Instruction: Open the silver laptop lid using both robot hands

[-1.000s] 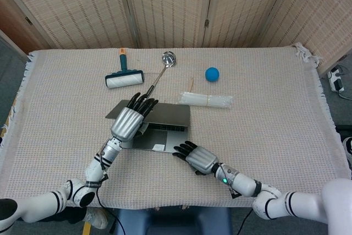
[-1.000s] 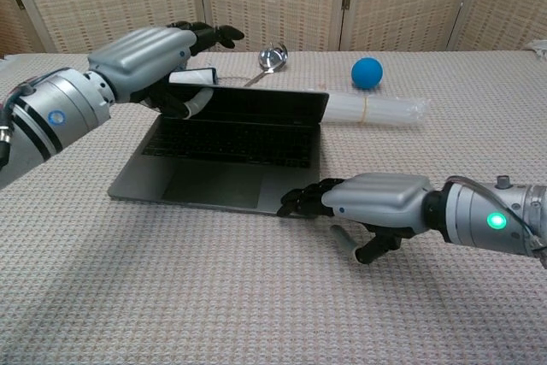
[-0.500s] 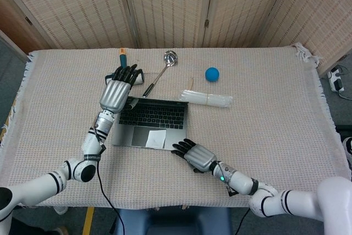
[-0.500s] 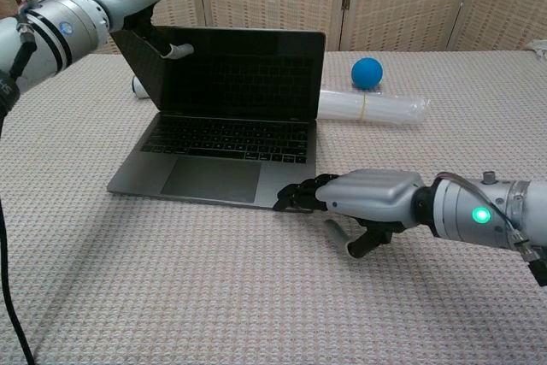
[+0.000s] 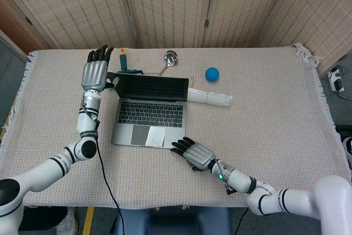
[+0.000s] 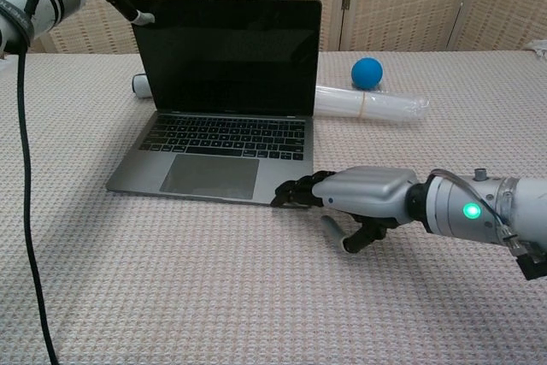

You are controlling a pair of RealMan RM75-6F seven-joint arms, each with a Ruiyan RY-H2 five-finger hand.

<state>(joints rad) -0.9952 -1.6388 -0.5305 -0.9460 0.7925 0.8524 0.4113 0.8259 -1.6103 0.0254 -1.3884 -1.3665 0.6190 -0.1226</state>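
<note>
The silver laptop point(image 5: 149, 115) stands open in the middle of the table, its dark screen point(image 6: 226, 53) nearly upright. My left hand point(image 5: 94, 72) is raised at the lid's top left corner with its fingers spread upward. Only the thumb point(image 6: 137, 16) touches that corner. My right hand point(image 6: 363, 194) lies low on the cloth in front of the laptop. Its fingertips point(image 6: 291, 194) press on the base's front right corner. In the head view the right hand point(image 5: 193, 154) sits just right of the trackpad edge.
A lint roller point(image 5: 124, 58) lies behind the lid, mostly hidden, next to a metal ladle point(image 5: 168, 59). A blue ball point(image 6: 367, 72) and a clear wrapped bundle point(image 6: 372, 107) lie right of the screen. A folding screen stands behind the table.
The lid has swung from barely raised to nearly upright. My left hand rose and moved back-left with it, its grip loosening to a thumb touch. The right hand stayed at the front corner.
</note>
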